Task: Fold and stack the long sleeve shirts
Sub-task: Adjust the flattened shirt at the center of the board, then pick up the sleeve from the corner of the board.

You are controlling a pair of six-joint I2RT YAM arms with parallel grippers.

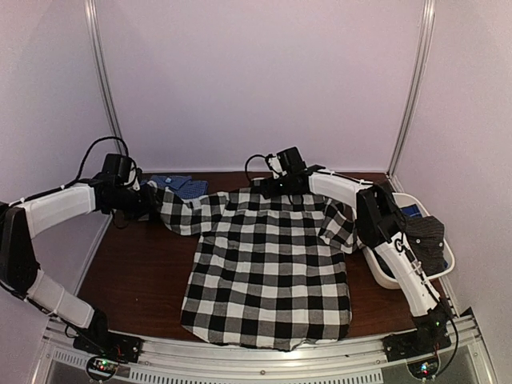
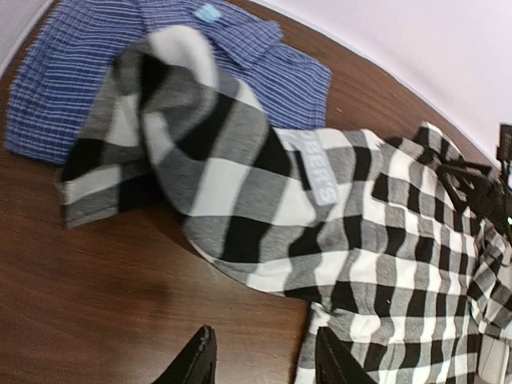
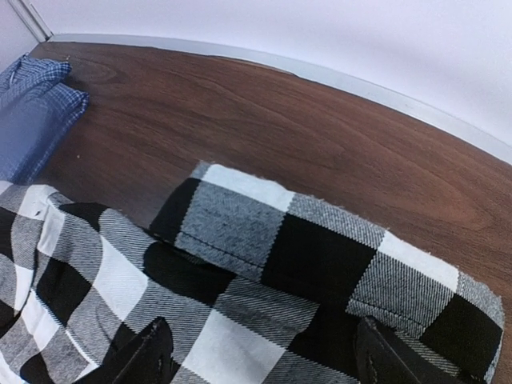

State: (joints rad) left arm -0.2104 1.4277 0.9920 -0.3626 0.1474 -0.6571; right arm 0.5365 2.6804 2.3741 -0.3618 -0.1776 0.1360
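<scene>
Checked shirt (image 1: 268,264) lies flat mid-table, collar (image 3: 320,256) far, hem (image 1: 264,336) near. Left sleeve (image 2: 184,152) bunched just ahead of left gripper (image 2: 264,362), jaws apart, empty; it is nearer. Right gripper (image 3: 264,356) over collar, jaws wide, holding nothing.

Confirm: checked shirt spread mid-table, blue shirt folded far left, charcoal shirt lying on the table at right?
Wrong on one point: the charcoal shirt sits in the white basket at right, not on the table, as the top external view shows. The checked shirt is spread mid-table and the blue shirt is folded far left.
</scene>
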